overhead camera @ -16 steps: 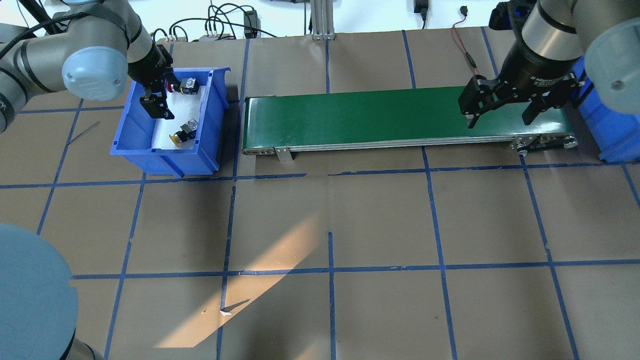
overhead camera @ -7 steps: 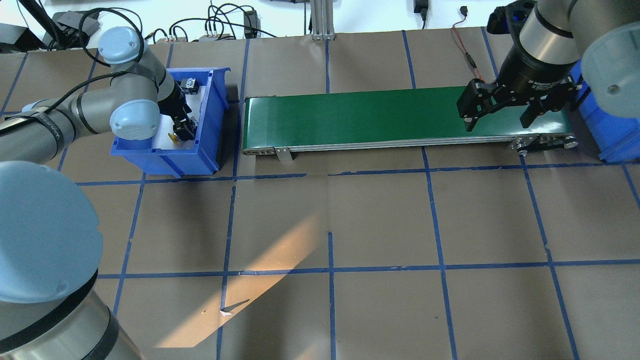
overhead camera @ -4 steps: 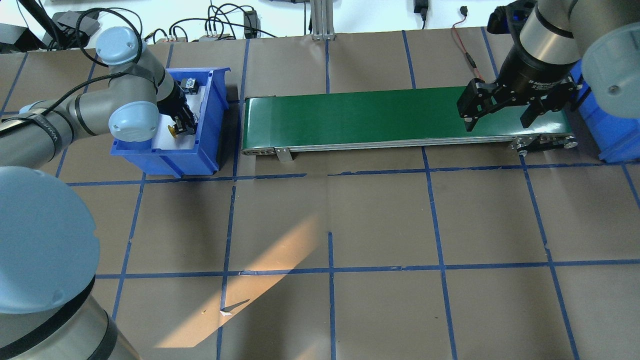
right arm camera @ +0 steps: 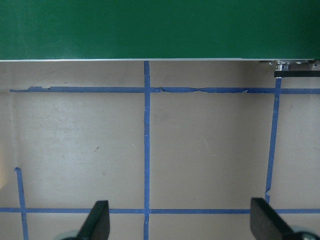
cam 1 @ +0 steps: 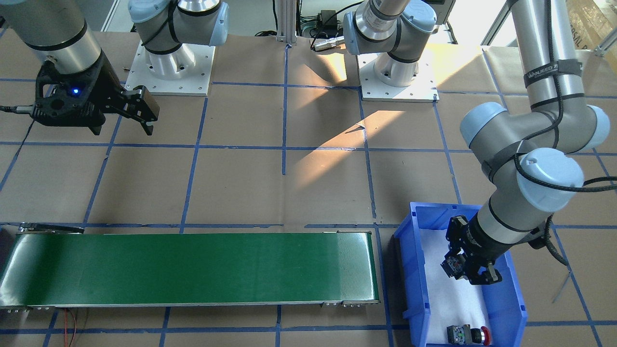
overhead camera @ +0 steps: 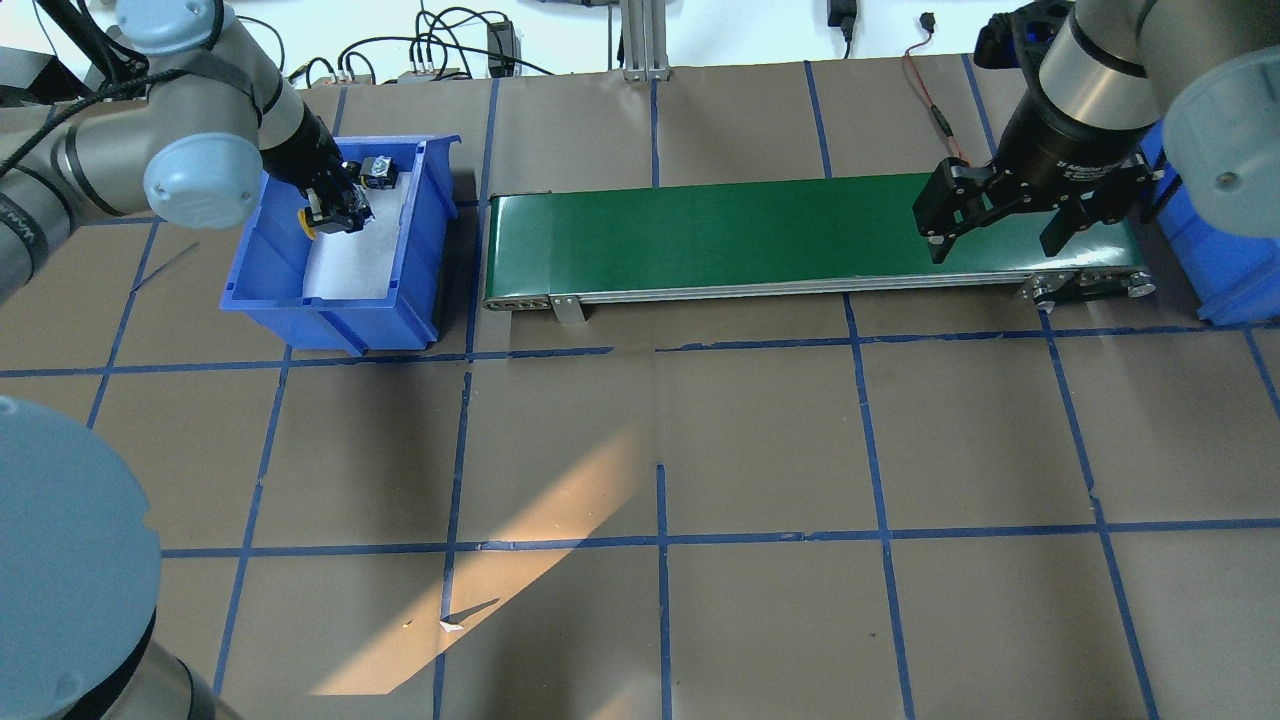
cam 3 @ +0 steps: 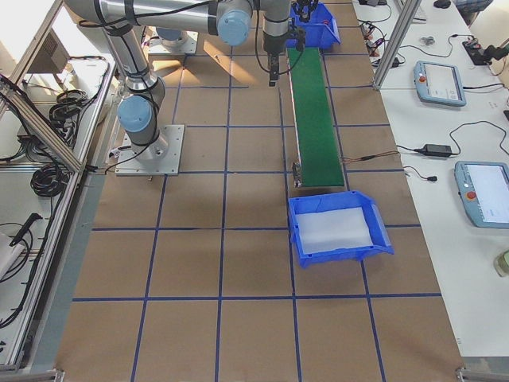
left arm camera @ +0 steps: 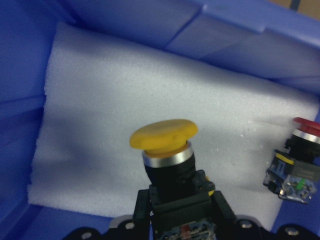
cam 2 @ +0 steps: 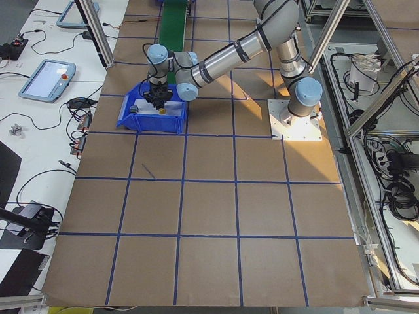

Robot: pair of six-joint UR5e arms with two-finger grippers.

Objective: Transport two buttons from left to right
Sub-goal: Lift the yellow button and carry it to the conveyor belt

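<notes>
My left gripper [overhead camera: 335,205] is shut on the yellow-capped button [overhead camera: 308,222] and holds it above the white foam inside the left blue bin [overhead camera: 330,320]. The left wrist view shows the yellow button [left arm camera: 165,142] clamped by its black base between the fingers, cap pointing away. The red-capped button [overhead camera: 378,172] lies on its side at the bin's far end and also shows in the left wrist view [left arm camera: 299,167] and the front view [cam 1: 465,334]. My right gripper [overhead camera: 995,235] is open and empty over the bare table beside the green conveyor belt [overhead camera: 750,235].
A second blue bin [overhead camera: 1220,270] with white foam stands past the belt's right end and shows in the right side view [cam 3: 338,231]. Brown paper with blue tape lines [overhead camera: 660,540] covers the table. Cables [overhead camera: 440,50] lie along the far edge.
My left gripper dropped onto the yellow button at the bin's front, shut on it, and has lifted it up and toward the bin's back left. The right arm has hardly moved.
</notes>
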